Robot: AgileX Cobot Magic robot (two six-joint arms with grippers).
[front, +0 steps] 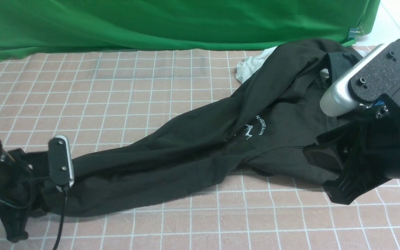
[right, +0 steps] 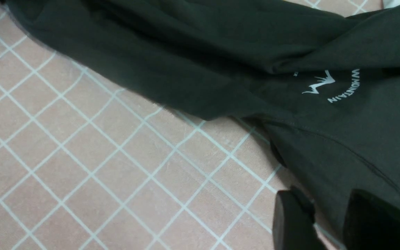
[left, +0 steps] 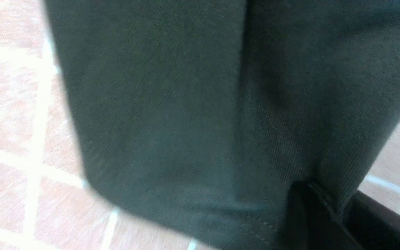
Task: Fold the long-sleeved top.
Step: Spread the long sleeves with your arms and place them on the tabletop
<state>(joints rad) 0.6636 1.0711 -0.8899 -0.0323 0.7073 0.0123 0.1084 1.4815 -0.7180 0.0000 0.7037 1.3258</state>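
The long-sleeved top (front: 172,156) is matt black jersey cloth, finely ribbed up close and softly creased, with smooth white print on the chest. The bench (front: 116,97) wears a matt pinkish covering gridded in white, backed by dull green cloth (front: 151,21). A silver casing (front: 339,93) looks smooth with a satin sheen, and its black plate (front: 382,71) looks like grainy plastic.

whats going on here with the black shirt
A two-armed robot is working on a large black long-sleeved jersey top, which lies crumpled and stretched across a pink grid-patterned tablecloth, not yet folded. The left tool is shut on the hem at the top's left end. The right tool is held above the near edge by the white chest lettering, with nothing between its fingers.
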